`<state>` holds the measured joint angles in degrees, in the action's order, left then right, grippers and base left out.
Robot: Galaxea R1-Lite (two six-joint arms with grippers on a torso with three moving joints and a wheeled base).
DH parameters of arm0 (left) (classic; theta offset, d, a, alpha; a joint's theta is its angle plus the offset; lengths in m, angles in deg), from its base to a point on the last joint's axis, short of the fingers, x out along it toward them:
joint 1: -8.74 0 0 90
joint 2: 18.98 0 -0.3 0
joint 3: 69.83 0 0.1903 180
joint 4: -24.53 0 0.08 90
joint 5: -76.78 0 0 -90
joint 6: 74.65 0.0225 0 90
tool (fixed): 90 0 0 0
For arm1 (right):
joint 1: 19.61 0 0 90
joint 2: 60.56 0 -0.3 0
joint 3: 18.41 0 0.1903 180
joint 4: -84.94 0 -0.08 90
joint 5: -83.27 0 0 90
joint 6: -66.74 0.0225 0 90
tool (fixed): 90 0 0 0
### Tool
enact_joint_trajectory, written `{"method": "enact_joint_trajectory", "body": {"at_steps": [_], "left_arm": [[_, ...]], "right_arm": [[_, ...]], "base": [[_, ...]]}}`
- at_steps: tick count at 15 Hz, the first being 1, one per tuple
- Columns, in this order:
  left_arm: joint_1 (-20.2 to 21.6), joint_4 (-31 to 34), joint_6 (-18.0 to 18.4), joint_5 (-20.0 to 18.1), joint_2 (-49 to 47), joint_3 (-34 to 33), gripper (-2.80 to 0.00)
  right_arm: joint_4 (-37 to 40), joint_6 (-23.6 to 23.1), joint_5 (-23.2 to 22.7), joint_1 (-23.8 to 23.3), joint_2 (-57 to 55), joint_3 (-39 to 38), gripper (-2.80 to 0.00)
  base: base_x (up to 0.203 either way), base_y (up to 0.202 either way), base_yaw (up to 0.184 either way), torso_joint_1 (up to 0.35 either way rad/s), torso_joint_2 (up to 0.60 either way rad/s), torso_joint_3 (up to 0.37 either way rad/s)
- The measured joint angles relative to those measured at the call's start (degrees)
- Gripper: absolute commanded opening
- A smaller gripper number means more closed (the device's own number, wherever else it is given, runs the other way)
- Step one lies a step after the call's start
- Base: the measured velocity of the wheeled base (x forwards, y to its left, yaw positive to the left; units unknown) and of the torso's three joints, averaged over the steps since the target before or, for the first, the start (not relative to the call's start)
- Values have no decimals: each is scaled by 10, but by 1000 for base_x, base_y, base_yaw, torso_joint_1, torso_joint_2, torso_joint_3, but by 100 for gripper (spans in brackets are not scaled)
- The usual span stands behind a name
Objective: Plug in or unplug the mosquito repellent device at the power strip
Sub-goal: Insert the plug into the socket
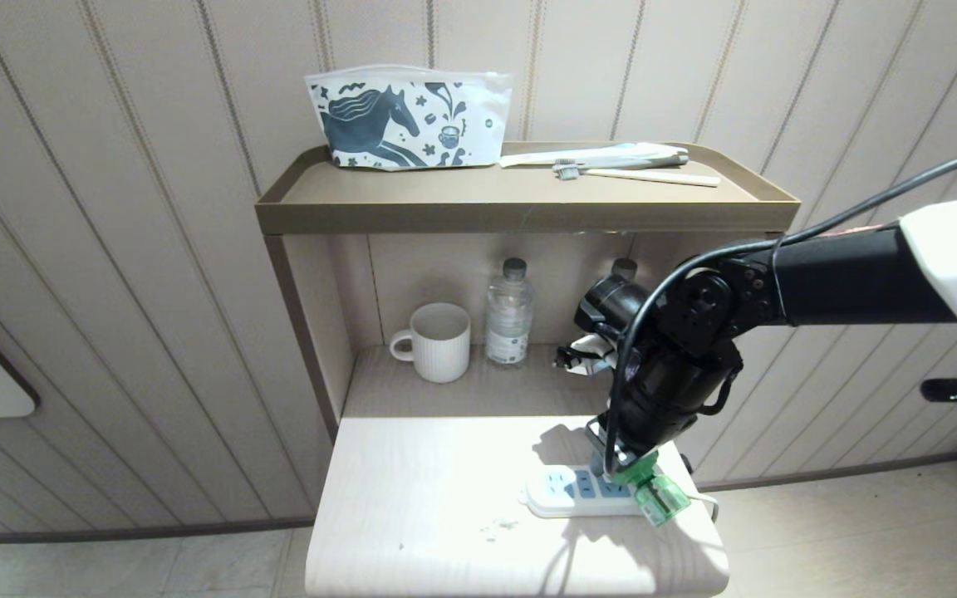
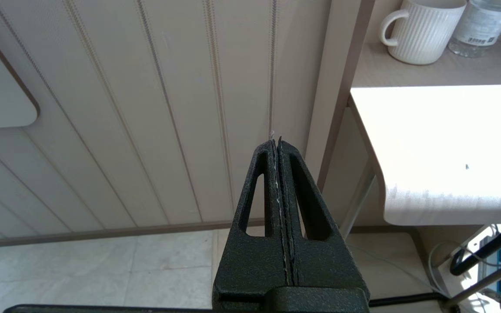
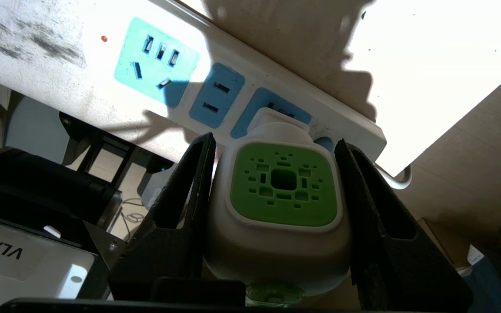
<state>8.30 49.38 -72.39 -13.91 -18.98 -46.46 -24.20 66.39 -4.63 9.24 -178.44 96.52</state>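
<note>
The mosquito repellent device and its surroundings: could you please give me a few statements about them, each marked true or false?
1. The right hand has its fingers on either side of the mosquito repellent device. True.
2. The device sits at the power strip, at the end where the cord leaves. True.
3. The left hand is open above the strip. False: it is shut, off to the side of the table, facing the wall.
4. The white mug stands on the top shelf. False: it stands in the lower niche beside a water bottle.
5. A horse-print pouch rests on the top shelf. True.
</note>
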Motion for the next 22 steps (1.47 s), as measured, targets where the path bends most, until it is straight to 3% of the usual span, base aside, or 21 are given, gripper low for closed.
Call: {"method": "enact_joint_trajectory", "body": {"at_steps": [8,22], "left_arm": [[0,0,0,0,0,0,-280],[0,0,0,0,0,0,-280]], "right_arm": [[-45,4,-2,-5,6,-41,-280],[-47,4,-4,-10,-11,-22,-280]], "base": [[0,0,0,0,0,0],[0,0,0,0,0,0]]}}
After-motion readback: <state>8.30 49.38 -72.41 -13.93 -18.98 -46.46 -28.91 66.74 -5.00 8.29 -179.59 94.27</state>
